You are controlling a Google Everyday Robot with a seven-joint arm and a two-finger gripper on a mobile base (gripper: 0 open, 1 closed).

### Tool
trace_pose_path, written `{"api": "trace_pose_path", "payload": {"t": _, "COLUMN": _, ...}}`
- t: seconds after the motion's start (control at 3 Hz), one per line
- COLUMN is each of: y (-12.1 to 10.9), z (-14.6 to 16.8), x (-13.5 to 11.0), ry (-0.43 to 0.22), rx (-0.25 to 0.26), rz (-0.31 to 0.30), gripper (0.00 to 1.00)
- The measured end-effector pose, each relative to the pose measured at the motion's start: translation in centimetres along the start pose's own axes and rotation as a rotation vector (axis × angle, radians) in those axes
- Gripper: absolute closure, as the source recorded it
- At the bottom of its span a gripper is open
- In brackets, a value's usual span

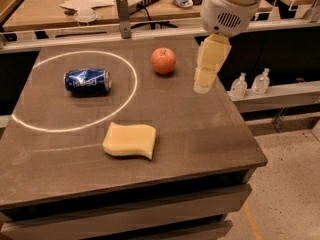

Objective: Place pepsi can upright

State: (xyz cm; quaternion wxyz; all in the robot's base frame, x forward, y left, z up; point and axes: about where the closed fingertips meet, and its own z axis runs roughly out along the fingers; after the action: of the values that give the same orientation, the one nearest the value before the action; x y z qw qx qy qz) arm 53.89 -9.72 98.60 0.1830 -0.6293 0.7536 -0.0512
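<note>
Camera view, starting at the front edge: a dark grey table fills most of the scene, seen from above and in front. Nearest on it lies a yellow sponge, flat, with wavy edges, a little left of the table's middle.

Behind the sponge a thin white ring is drawn on the left half of the tabletop. Inside this ring, towards its far side, lies the pepsi can. It is on its side, not upright, with its long axis running left to right and its white lettering facing up. It is well apart from the sponge, and nothing touches it.

To the right, above the table's right part, hangs the gripper, cream-coloured and pointing down, under the arm's round white housing. It holds nothing and is far from the can. Whether it is open or closed I cannot tell.

Just left of the gripper and slightly farther back, a red apple stands outside the ring.

Beyond the table's right edge, two small clear bottles stand on a low ledge. At the far edge rises a grey metal post, and behind it is a wooden desk with papers and clutter.
</note>
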Motion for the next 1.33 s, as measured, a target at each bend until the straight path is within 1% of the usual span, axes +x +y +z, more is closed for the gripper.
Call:
{"api": "trace_pose_path", "payload": {"t": 0.33, "y": -0.2, "z": 0.3, "x": -0.7, "ry": -0.001, "rx": -0.001, "rz": -0.006, "gripper": 0.0}}
{"api": "trace_pose_path", "payload": {"t": 0.67, "y": -1.2, "z": 1.4, "x": -3.6, "ry": -0.004, "rx": -0.006, "rz": -0.033, "gripper": 0.0}}
{"api": "trace_pose_path", "payload": {"t": 1.0, "y": -2.1, "z": 4.2, "x": -8.2, "ry": -0.005, "rx": -0.026, "rz": -0.069, "gripper": 0.0}}
{"api": "trace_pose_path", "payload": {"t": 1.33, "y": -1.6, "z": 8.2, "x": -14.9, "ry": 0.009, "rx": -0.065, "rz": -0.104, "gripper": 0.0}}
